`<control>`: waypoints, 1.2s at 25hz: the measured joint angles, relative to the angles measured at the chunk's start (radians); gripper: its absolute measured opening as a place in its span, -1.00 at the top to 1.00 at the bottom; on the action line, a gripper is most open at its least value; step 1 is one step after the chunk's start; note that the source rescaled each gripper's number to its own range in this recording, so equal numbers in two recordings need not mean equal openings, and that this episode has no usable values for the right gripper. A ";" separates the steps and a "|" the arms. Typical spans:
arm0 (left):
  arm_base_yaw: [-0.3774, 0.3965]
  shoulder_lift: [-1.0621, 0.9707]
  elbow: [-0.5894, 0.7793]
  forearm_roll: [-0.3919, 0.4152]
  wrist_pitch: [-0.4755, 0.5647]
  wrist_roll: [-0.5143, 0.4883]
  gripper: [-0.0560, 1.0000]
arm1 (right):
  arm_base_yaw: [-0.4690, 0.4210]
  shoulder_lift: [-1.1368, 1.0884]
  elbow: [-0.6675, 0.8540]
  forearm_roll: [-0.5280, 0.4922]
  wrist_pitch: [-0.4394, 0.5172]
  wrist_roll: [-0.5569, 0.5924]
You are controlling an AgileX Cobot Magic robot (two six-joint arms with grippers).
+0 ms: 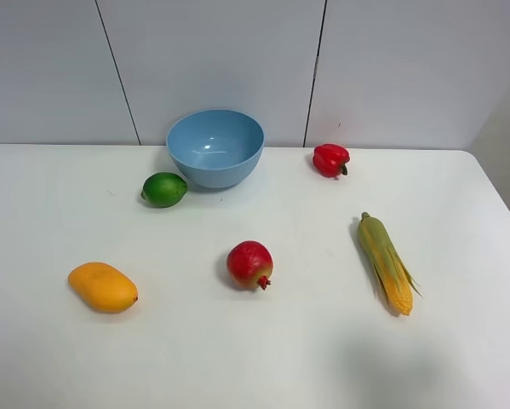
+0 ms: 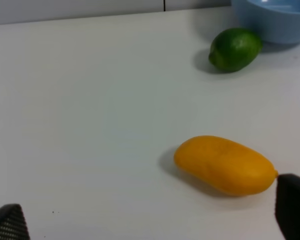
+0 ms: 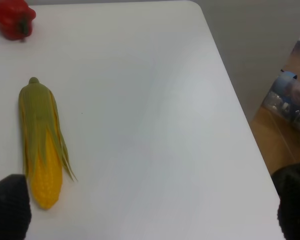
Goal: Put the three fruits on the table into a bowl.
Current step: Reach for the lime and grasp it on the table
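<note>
The light blue bowl stands at the back of the white table. The green lime lies just left in front of it. The red pomegranate sits mid-table. The orange-yellow mango lies at the front left. In the left wrist view my left gripper is open and empty; the mango lies just ahead, close to one fingertip, with the lime and the bowl beyond. My right gripper is open and empty. Neither gripper shows in the exterior view.
A red bell pepper lies right of the bowl and a corn cob at the right. In the right wrist view the corn lies near one fingertip, the pepper beyond, with the table's right edge and floor clutter.
</note>
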 joint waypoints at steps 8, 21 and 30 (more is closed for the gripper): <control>0.000 0.000 0.000 0.000 0.000 0.000 -1.00 | 0.000 0.000 0.000 0.000 0.000 0.000; 0.000 0.000 0.000 0.000 0.000 0.001 -1.00 | 0.000 0.000 0.000 0.000 0.000 0.000; 0.000 0.225 -0.056 -0.097 -0.018 0.195 -1.00 | 0.000 0.000 0.000 0.000 0.000 0.000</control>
